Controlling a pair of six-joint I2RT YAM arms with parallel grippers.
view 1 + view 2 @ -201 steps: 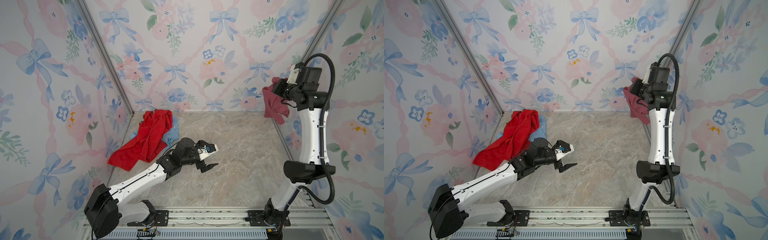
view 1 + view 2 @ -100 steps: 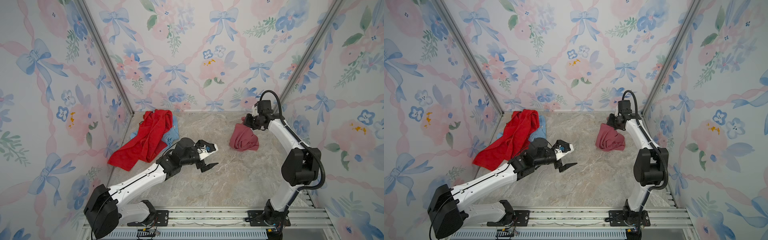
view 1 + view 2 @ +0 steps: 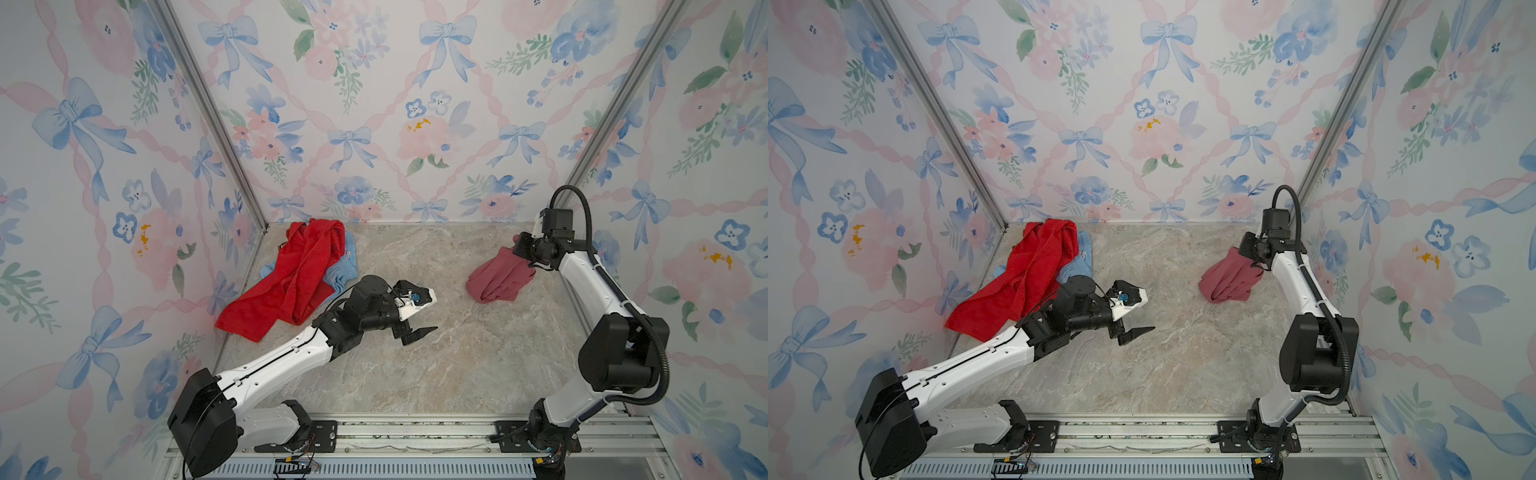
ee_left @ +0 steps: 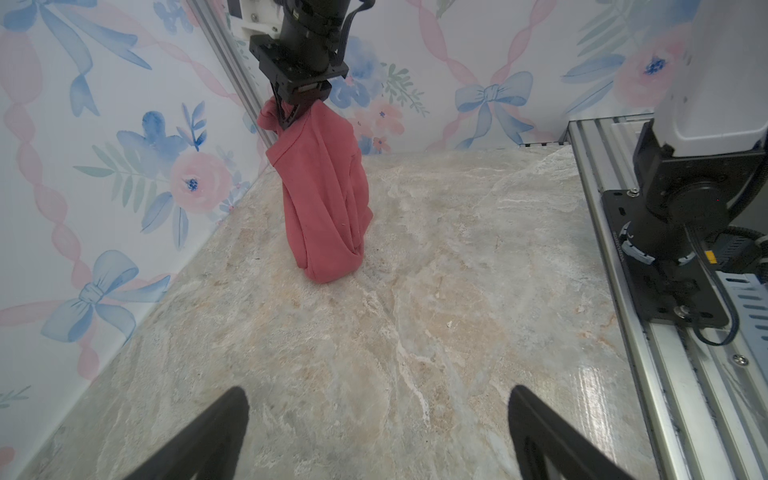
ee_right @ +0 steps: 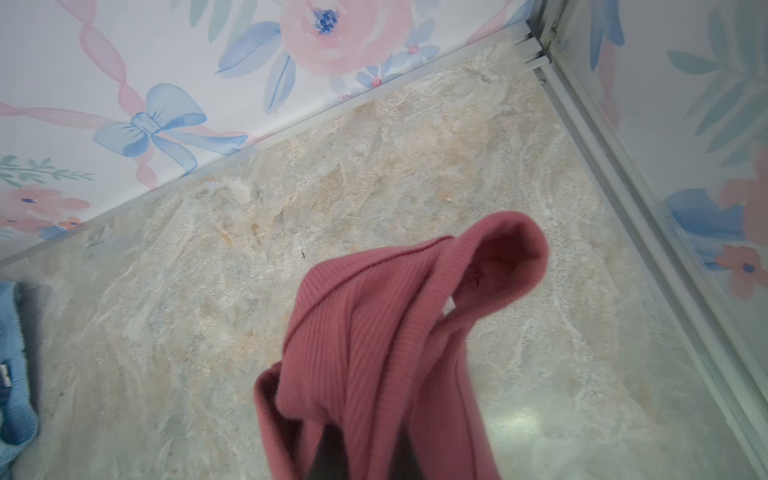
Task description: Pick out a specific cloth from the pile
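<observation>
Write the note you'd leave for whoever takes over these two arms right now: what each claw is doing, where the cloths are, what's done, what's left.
Left gripper: open, empty, above the middle of the table.
Right gripper: shut on the maroon cloth, pinching its top; the lower end seems to rest on the table, far right.
Pile: red towel over light blue cloth, far-left corner, apart from the maroon cloth.
Done: maroon cloth is out of the pile.
Left: probably just lower and release it.

Floral bow-patterned walls [image 3: 374,104]; marbled stone floor [image 3: 457,365]
</observation>
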